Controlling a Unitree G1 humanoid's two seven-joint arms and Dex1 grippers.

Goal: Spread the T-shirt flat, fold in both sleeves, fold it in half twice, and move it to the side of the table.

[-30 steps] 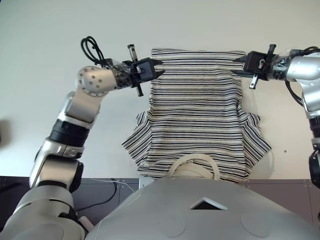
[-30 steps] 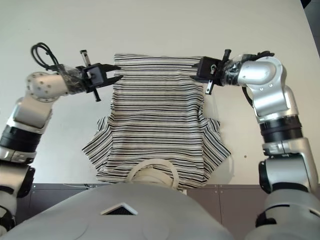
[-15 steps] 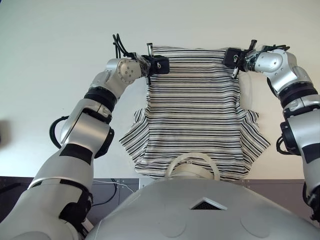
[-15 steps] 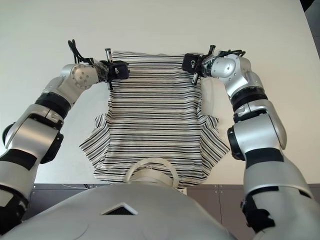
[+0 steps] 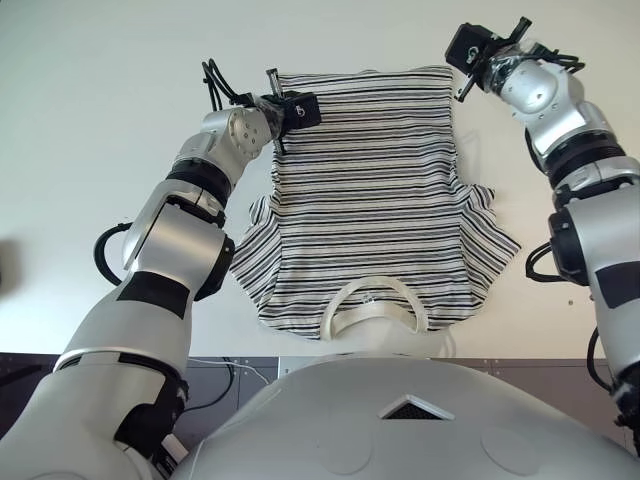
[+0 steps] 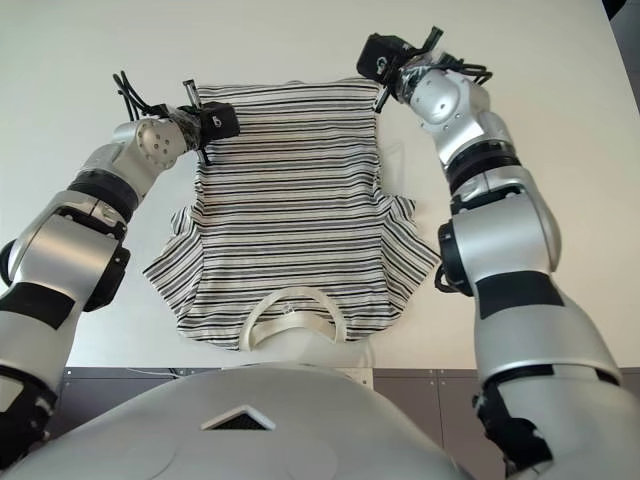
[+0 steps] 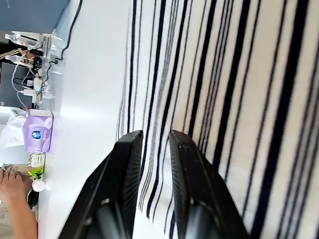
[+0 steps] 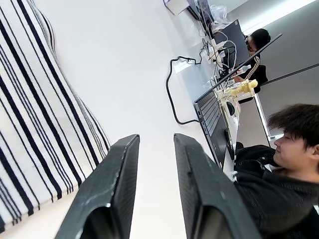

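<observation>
The striped T-shirt [image 5: 370, 200] lies face up on the white table [image 5: 100, 150]. Its collar [image 5: 378, 305] is nearest me, its hem is farthest, and both short sleeves are spread out to the sides. My left gripper [image 5: 303, 108] sits on the far left side of the shirt just below the hem corner. In the left wrist view its fingers [image 7: 127, 154] are slightly open over the striped cloth. My right gripper [image 5: 462, 45] hangs past the far right hem corner, off the shirt. It is open, with only bare table showing between its fingers [image 8: 124, 164].
White table stretches well beyond the shirt on the left, right and far sides. Its front edge [image 5: 120, 354] runs just below the collar. A black cable [image 8: 174, 94] and a monitor [image 8: 214, 114] lie at the table's far side; a purple packet [image 7: 37, 137] lies there too.
Both grippers closed in on the hem corners and the shirt slid away from me and slightly left. The right gripper then let go and lifted past the hem; the left stayed on the cloth.
</observation>
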